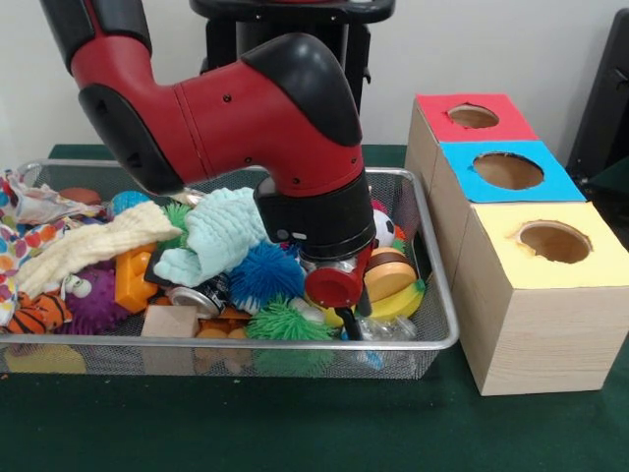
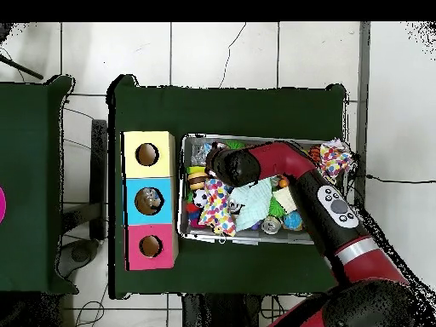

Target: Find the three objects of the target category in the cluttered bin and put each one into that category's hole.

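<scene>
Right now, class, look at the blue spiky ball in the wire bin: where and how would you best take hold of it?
Grip the blue spiky ball across its round body, coming straight down from above. It lies on top of the pile, its upper side bare, while the mint knitted cloth and green spiky ball crowd its sides. The soft spikes should probably give under the tool.

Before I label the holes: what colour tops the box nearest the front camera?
Yellow top, clearest in the front view.
</scene>
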`<state>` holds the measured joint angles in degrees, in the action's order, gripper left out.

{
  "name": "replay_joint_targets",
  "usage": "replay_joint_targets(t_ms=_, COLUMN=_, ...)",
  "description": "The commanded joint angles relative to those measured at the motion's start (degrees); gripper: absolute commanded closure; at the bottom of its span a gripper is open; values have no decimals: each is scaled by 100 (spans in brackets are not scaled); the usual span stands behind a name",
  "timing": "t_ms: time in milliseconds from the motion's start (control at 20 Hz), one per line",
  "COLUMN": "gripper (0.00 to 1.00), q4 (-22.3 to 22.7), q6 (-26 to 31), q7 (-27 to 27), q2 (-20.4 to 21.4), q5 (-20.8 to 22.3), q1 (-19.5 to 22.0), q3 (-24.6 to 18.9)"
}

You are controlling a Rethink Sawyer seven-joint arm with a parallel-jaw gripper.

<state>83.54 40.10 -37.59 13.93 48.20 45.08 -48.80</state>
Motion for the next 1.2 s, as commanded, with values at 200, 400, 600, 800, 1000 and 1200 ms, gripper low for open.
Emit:
replay_joint_targets(t_ms=200, gripper=0, q4=-393, q6=-193, q7=615, q2=-413, q5=422, q1=-147, q3=404)
replay_joint_targets(t_ms=400, gripper=0, q4=-458, q6=-131, q7=693, q2=-459, q5=381, q1=-145, q3=371)
replay_joint_targets(t_ms=600, gripper=0, q4=-500, q6=-160, q7=691, q2=-514, q5=391, q1=-149, q3=375)
replay_joint_targets(t_ms=800, gripper=0, q4=-561, q6=-139, q7=713, q2=-556, q5=386, q1=-149, q3=382)
replay_joint_targets(t_ms=1000, gripper=0, q4=-535, q6=-168, q7=685, q2=-529, q5=409, q1=-142, q3=398)
replay_joint_targets(t_ms=1200, gripper=0, q4=-564, q6=-153, q7=710, q2=-535, q5=425, q1=-156, q3=405)
